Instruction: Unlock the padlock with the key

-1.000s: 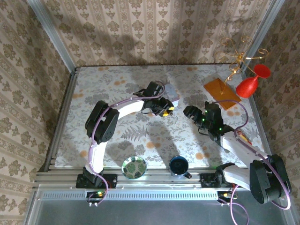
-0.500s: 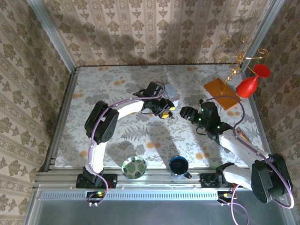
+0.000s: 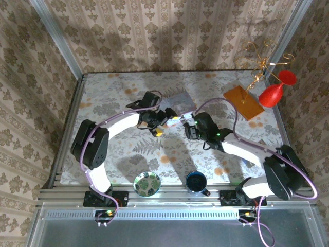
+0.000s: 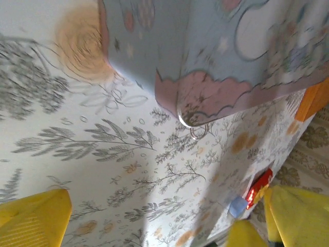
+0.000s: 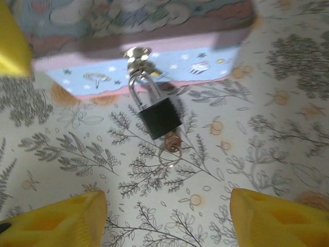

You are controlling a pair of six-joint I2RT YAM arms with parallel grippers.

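Right claw: my jaws stand wide apart, gripping nothing.
Just ahead: padlock lying on the floral table, key and ring at its lower end.
Shackle: hooked through the lavender tin clasp.
Left claw: mine too, spread wide, empty, near the tin's corner.

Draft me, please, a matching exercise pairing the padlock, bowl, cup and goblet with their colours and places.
Things:
1 padlock
2 bowl
3 cup
4 goblet

Descriptions:
A red, at the far right
B dark blue, near edge
C green leaf pattern, near edge
D black, hooked on the clasp of the tin

Pairs: 1-D, 2-C, 3-B, 4-A
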